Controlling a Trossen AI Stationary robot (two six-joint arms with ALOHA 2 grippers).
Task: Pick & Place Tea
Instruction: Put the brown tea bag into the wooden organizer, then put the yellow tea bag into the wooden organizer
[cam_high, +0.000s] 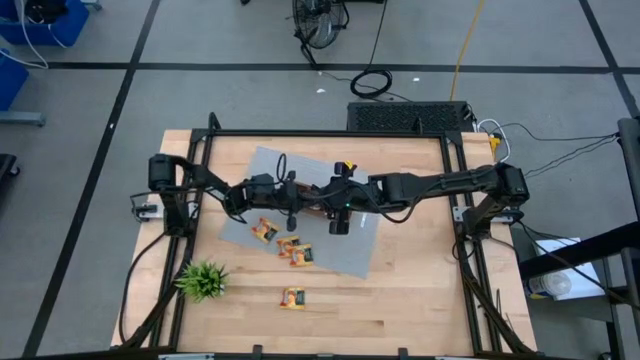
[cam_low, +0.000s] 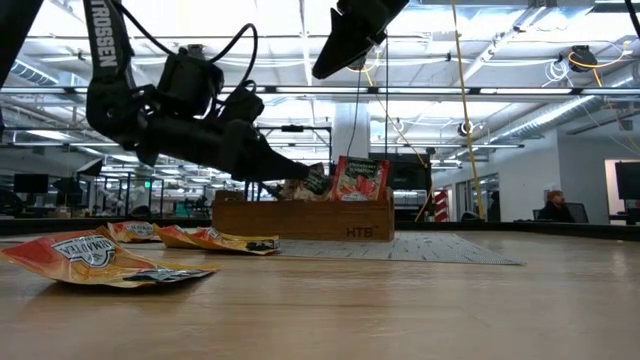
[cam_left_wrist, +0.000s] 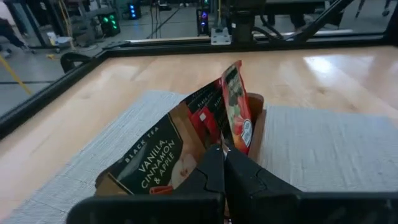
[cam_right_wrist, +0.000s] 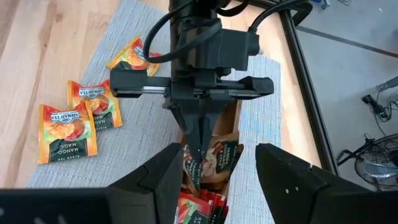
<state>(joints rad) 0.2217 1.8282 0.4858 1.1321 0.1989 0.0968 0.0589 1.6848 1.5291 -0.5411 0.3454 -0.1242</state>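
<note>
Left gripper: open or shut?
Shut. In the right wrist view the left gripper has its fingers pressed together, tip down among the sachets in the wooden tray.

bright, even overhead light; soft shadows

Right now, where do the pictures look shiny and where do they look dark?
Low view: bright ceiling lights glow behind the left arm, so it shows as a dark shape. Left wrist view: the bare wooden table has a pale sheen. High view: the light is even, with no glare on the grey mat.
</note>
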